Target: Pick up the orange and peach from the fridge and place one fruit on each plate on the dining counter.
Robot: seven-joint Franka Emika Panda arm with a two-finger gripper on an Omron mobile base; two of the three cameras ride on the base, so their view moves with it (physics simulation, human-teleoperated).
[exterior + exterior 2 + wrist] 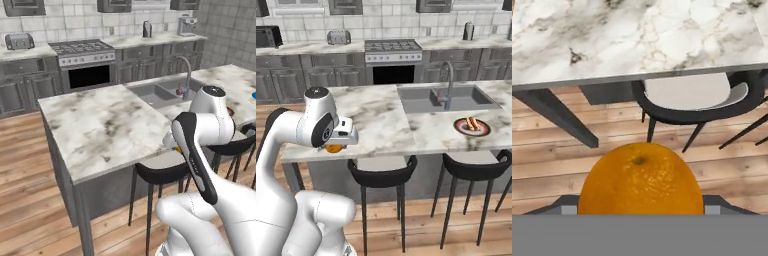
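My gripper (336, 144) is shut on the orange (641, 180), a plain orange ball that fills the lower middle of the hand view and hides the fingertips. The hand hangs just off the near edge of the dining counter (381, 125), above a dark stool (381, 170). In the left base view only a sliver of the orange (178, 148) peeks out behind my arm. The plate with dark rim and red ring (472, 126) lies in front of the sink (441, 100) with a sausage on it. A bit of blue at the right edge may be the blue plate (254, 95). Peach and fridge are out of view.
Dark stools (160, 172) line the counter's near side, over wood floor. A tap (448, 82) stands at the sink. Behind runs the wall counter with stove (82, 50), toaster (20, 40) and kettle (146, 29).
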